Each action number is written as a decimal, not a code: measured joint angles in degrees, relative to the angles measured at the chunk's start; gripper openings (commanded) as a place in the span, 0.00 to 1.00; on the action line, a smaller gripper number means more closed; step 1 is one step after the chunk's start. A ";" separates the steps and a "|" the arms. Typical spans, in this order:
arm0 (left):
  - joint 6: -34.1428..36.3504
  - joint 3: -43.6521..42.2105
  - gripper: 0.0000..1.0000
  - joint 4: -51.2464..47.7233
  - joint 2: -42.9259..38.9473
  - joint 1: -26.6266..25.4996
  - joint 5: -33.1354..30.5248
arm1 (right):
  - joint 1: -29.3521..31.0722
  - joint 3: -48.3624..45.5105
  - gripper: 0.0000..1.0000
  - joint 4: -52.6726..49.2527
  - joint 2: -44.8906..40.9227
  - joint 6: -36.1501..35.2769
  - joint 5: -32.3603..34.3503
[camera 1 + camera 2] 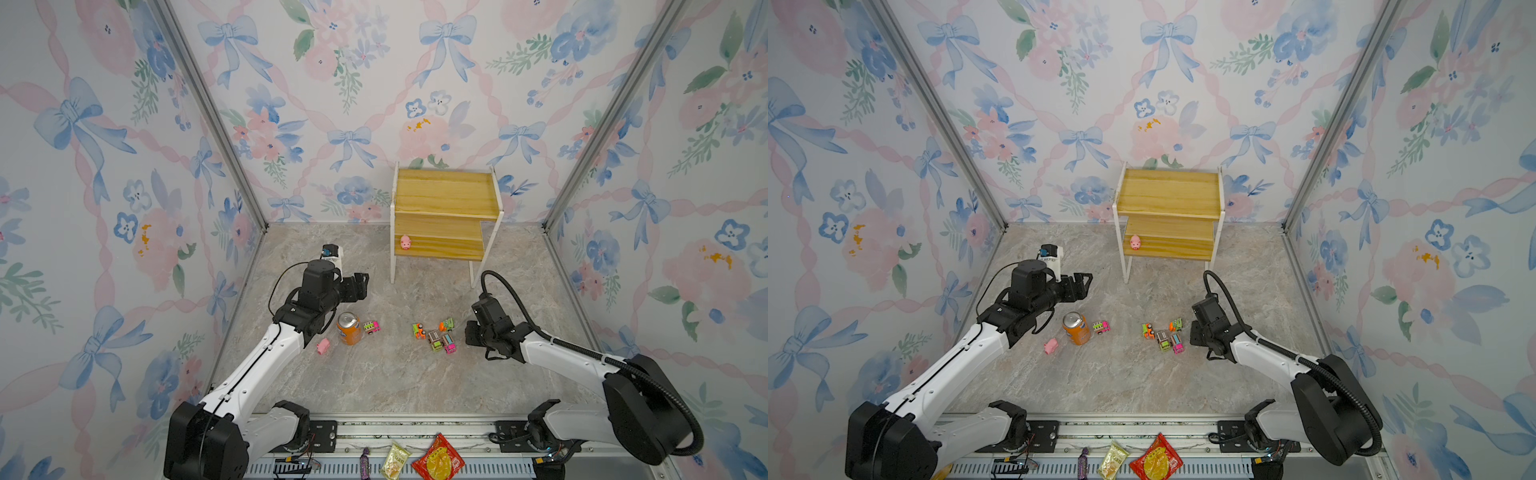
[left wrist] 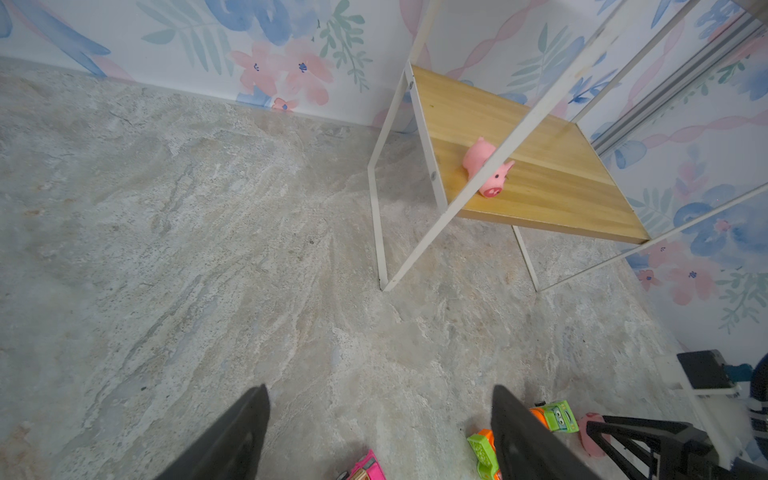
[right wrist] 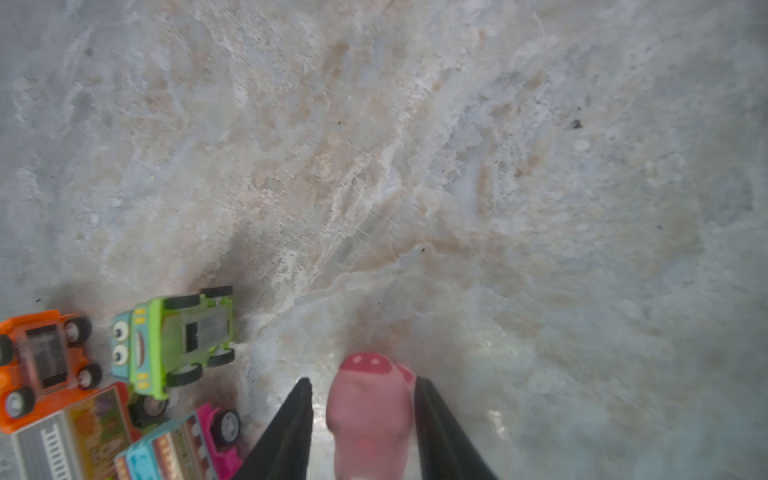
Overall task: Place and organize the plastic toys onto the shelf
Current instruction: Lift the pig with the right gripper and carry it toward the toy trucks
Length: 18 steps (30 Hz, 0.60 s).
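Observation:
The shelf (image 1: 446,195) (image 1: 1169,193) stands at the back wall, and one pink pig (image 1: 405,242) (image 2: 486,166) lies on its lower board. A second pig (image 1: 323,346) lies on the floor left of the orange can. Several toy trucks (image 1: 434,336) (image 1: 1163,334) cluster mid-floor; one more truck (image 1: 371,327) sits beside the can. My right gripper (image 1: 471,332) (image 3: 362,380) points down just right of the cluster. It is open around a third pig (image 3: 370,411), which touches one finger with a gap at the other. My left gripper (image 1: 359,286) (image 2: 380,388) hovers open and empty.
An upright orange soda can (image 1: 349,328) stands under my left forearm. Snack packets (image 1: 438,459) lie on the front rail. In the right wrist view a green truck (image 3: 174,336) and an orange truck (image 3: 41,365) sit close beside the fingers. Walls enclose three sides.

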 measured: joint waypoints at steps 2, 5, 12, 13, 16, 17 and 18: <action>0.00 0.00 0.85 0.00 0.00 0.00 0.00 | 0.00 0.72 0.43 0.57 -0.04 -0.02 -0.85; 0.00 0.00 0.85 0.00 0.00 0.00 0.00 | 0.00 1.62 0.44 1.25 -0.04 -0.02 -2.10; 0.00 0.00 0.85 0.00 0.00 0.00 0.00 | 0.48 2.32 0.43 1.11 -0.22 -0.04 -2.49; 0.00 0.00 0.85 0.00 0.00 0.00 0.00 | 0.96 2.34 0.43 0.46 -0.66 -0.26 -1.51; 0.00 0.00 0.85 0.00 0.00 0.00 0.00 | 2.51 2.49 0.42 -1.77 -2.34 -0.85 1.42; 0.00 0.00 0.85 0.00 0.02 0.00 0.02 | 3.28 2.75 0.41 -2.73 -2.75 -1.09 2.49; 0.00 0.00 0.85 0.00 0.02 0.00 0.02 | 4.00 3.15 0.41 -3.63 -2.95 -1.31 3.45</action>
